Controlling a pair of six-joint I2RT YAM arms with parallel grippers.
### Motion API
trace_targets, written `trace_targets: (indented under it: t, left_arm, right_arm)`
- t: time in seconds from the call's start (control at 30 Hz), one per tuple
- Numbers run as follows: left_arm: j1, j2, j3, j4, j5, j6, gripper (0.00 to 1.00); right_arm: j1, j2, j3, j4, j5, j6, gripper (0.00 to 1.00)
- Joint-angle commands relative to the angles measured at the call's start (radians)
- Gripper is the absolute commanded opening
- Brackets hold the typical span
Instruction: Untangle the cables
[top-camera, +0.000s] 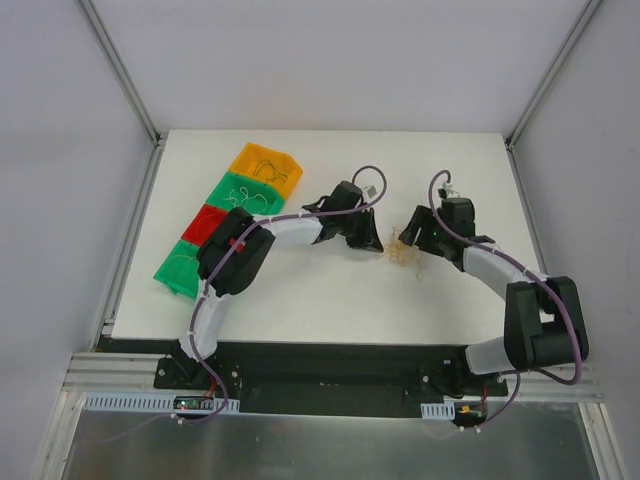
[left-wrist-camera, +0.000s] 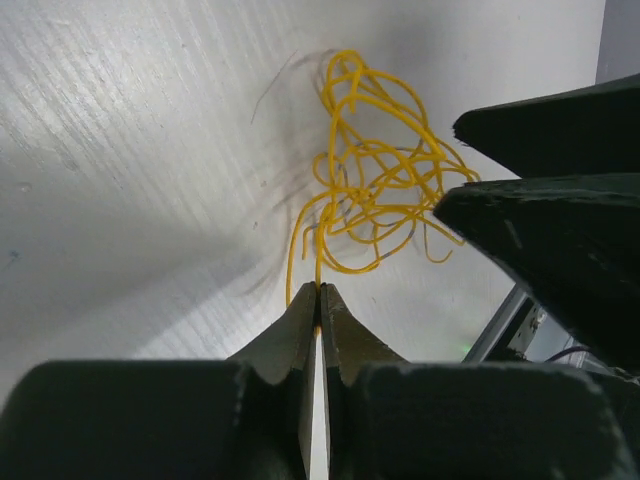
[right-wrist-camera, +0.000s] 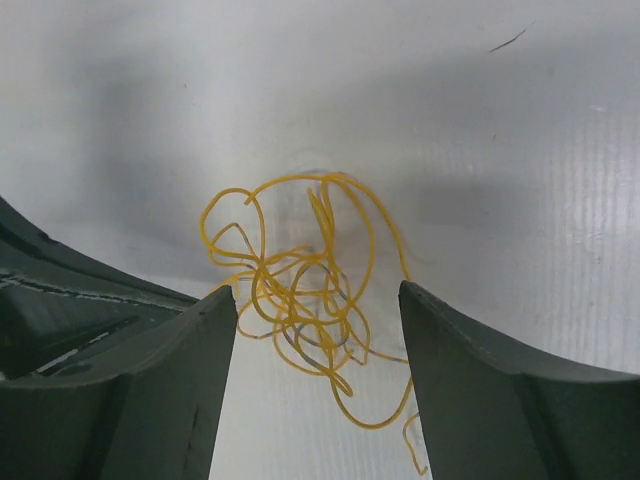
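Note:
A small clump of thin yellow cables (top-camera: 403, 251) lies on the white table between my two grippers. In the left wrist view the clump (left-wrist-camera: 375, 185) is a loose tangle of curly loops, and my left gripper (left-wrist-camera: 320, 292) is shut on one yellow strand that runs up from its tips into the tangle. In the right wrist view the clump (right-wrist-camera: 305, 295) lies between and just beyond my open fingers; my right gripper (right-wrist-camera: 318, 300) is open over it. In the top view the left gripper (top-camera: 372, 243) is left of the clump, the right gripper (top-camera: 412, 238) right of it.
A row of bins stands at the table's left: orange (top-camera: 266, 166), green (top-camera: 240, 193), red (top-camera: 207, 224) and green (top-camera: 180, 267), some holding thin wires. Metal frame posts stand at the table's corners. The right gripper's dark fingers (left-wrist-camera: 560, 200) fill the right of the left wrist view.

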Motion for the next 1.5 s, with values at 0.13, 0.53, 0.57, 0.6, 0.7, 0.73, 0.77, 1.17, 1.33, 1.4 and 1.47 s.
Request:
trace_targets:
  t: [0.13, 0.53, 0.57, 0.6, 0.7, 0.73, 0.77, 1.17, 1.33, 1.4, 1.47]
  left_arm:
    - [-0.039, -0.244, -0.069, 0.007, -0.026, 0.126, 0.00]
    - [-0.083, -0.571, -0.159, 0.005, -0.132, 0.333, 0.00]
    - [-0.088, -0.605, -0.170, 0.005, -0.158, 0.359, 0.00]
    - [-0.094, -0.657, -0.178, 0.005, -0.181, 0.388, 0.00]
    - [-0.102, -0.758, -0.198, -0.001, -0.250, 0.456, 0.00]
    - [-0.102, -0.784, -0.199, -0.009, -0.273, 0.468, 0.00]
    - [-0.103, -0.813, -0.199, -0.016, -0.290, 0.484, 0.00]
    - [-0.103, -1.146, -0.120, -0.180, -0.696, 0.724, 0.00]
    - [-0.103, -1.240, -0.087, -0.288, -0.888, 0.815, 0.00]
    - [-0.102, -1.274, -0.091, -0.308, -0.930, 0.826, 0.00]
    - [-0.102, -1.297, -0.078, -0.331, -0.987, 0.858, 0.00]
  right_arm:
    - [0.075, 0.109, 0.151, -0.178, 0.060, -0.082, 0.65]
    - [0.091, 0.206, 0.232, -0.292, 0.128, -0.085, 0.50]
    - [0.089, 0.212, 0.237, -0.301, 0.134, -0.083, 0.48]
    - [0.088, 0.220, 0.241, -0.307, 0.140, -0.082, 0.47]
    - [0.086, 0.226, 0.247, -0.324, 0.149, -0.071, 0.42]
    - [0.083, 0.220, 0.243, -0.324, 0.186, -0.065, 0.40]
    - [0.080, 0.215, 0.235, -0.324, 0.207, -0.059, 0.38]
    - [0.003, 0.117, 0.143, -0.330, 0.438, 0.067, 0.27]
    - [-0.033, 0.131, 0.135, -0.340, 0.424, 0.105, 0.27]
    - [-0.052, 0.129, 0.129, -0.349, 0.424, 0.130, 0.28]
    - [-0.078, 0.120, 0.109, -0.347, 0.418, 0.159, 0.28]
